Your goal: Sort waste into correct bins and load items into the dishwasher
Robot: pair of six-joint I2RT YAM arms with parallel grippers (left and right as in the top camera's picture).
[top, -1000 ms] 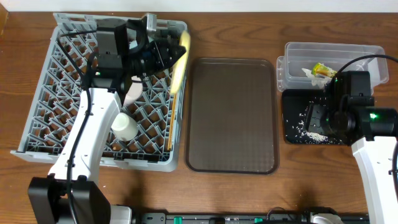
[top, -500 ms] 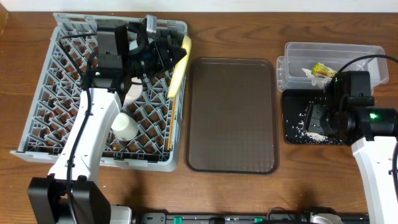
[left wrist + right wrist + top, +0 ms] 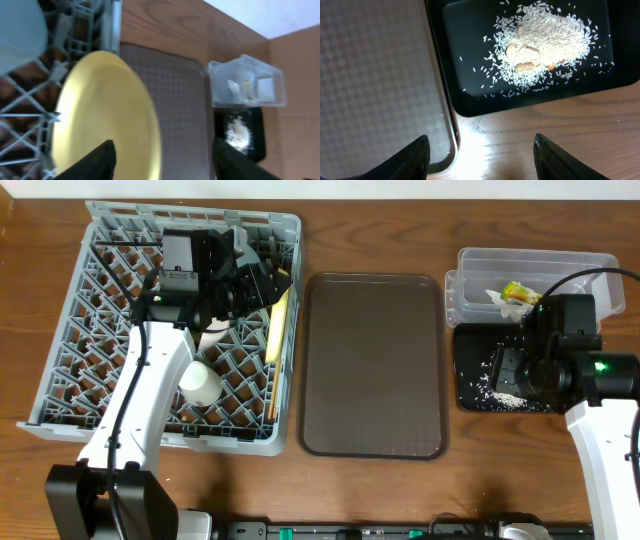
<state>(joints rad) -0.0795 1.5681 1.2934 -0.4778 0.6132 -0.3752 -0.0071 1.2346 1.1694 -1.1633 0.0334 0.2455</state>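
The yellow plate (image 3: 281, 315) (image 3: 105, 115) stands on edge among the pegs at the right side of the grey dishwasher rack (image 3: 60, 360). My left gripper (image 3: 266, 283) (image 3: 165, 165) is open, its fingers wide on either side of the plate's rim without touching it. A white cup (image 3: 200, 383), a pinkish-white bowl (image 3: 212, 332) and chopsticks (image 3: 272, 385) also sit in the rack. A light blue bowl (image 3: 20, 30) shows in the left wrist view. My right gripper (image 3: 525, 368) (image 3: 482, 160) is open and holds nothing, over the edge of the black tray (image 3: 470, 100) of rice scraps (image 3: 542, 42).
The brown serving tray (image 3: 375, 365) (image 3: 375, 75) lies between the rack and the bins. The clear tub (image 3: 540, 265) at the back right holds the yellow-green wrapper (image 3: 520, 291). The black tray (image 3: 472, 365) sits just in front of the tub.
My left gripper has opened and let go of the yellow plate, which has settled lower and more upright in the rack. The right arm has not moved.
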